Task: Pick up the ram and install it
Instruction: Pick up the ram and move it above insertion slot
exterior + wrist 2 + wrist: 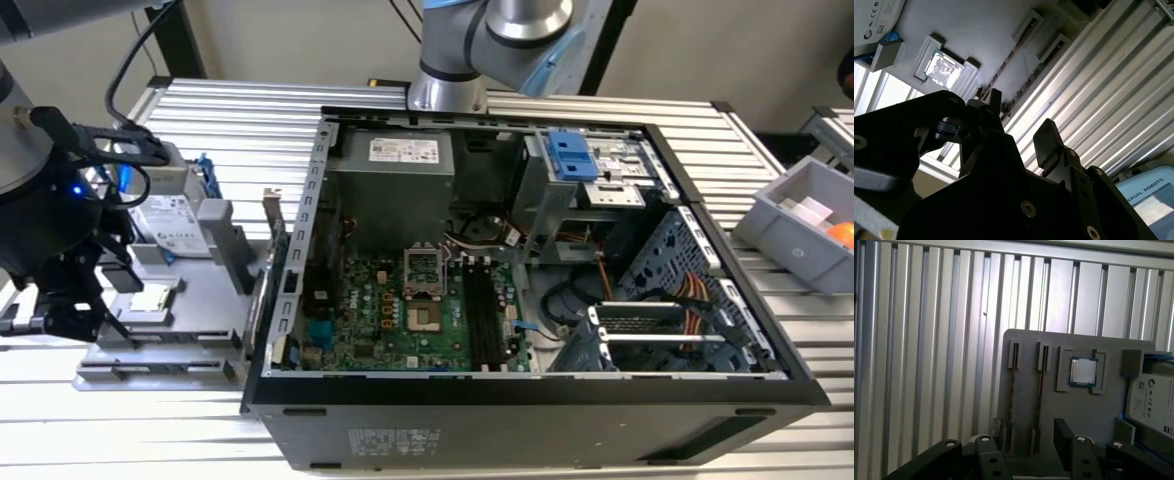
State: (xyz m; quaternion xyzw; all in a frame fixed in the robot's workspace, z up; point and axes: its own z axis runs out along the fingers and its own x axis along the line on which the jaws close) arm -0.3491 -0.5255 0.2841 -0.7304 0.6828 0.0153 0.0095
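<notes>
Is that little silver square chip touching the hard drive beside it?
Apart. In the first wrist view, a strip of the grey holder separates the silver chip from the hard drive.

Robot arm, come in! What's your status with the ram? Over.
Gripper open, empty, hovering over the grey tray. Ram on edge in its tray slot, not yet picked up. Nothing seen between them.

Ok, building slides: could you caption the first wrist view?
Open gripper poised over the grey parts tray, lined up with its two narrow slots, processor chip alongside.
</notes>
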